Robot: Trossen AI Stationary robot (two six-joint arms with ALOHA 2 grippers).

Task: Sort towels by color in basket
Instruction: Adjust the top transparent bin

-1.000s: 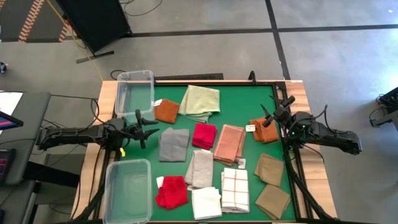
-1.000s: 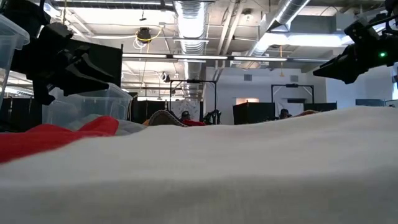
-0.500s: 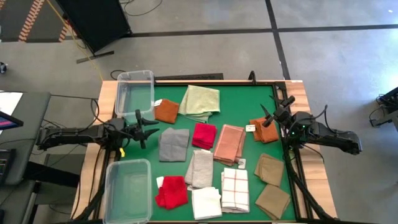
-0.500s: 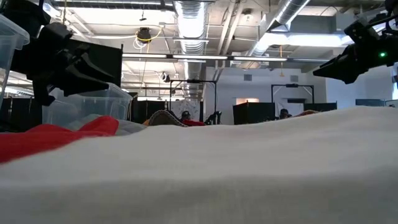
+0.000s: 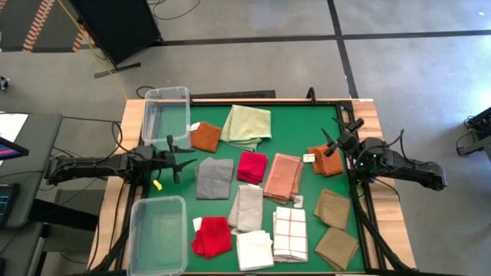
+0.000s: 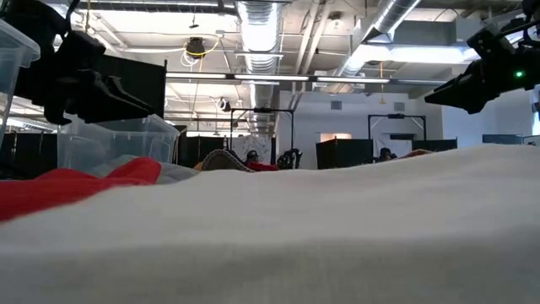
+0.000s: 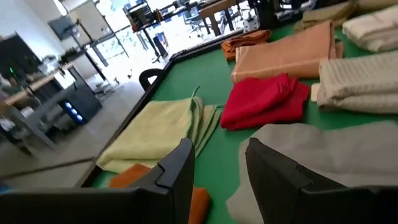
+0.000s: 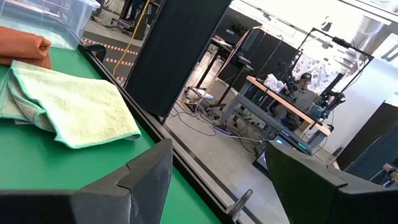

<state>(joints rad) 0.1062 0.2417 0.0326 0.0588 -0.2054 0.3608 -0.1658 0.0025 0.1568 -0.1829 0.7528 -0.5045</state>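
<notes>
The green table mat point(image 5: 307, 134) sat in a wood frame in a big workshop w/ pipes on the ceiling. Two clear bins were on the left side: one point(image 5: 166, 113) at the far corner, one point(image 5: 157, 234) at the near corner. Both looked bare inside.

The towels lay flat all over the mat. The pale green towel point(image 5: 247, 126) was at the far edge, w/ a rust-orange towel point(image 5: 205, 136) just beside it. A grey towel point(image 5: 214, 177), a red towel point(image 5: 252, 166) & a salmon pink towel point(image 5: 282, 176) sat in the middle. Another red towel point(image 5: 212, 236), a white towel point(image 5: 254, 250) & a checked towel point(image 5: 290, 233) were near the front. Two tan towels point(image 5: 334, 226) lay on the right.

The left gripper point(image 5: 176, 159) hung between the two bins, near the grey towel, fingers spread apart & holding nothing. The right gripper point(image 5: 335, 141) was by a 2nd rust-orange towel point(image 5: 326, 161) at the right edge, fingers also spread & bare
</notes>
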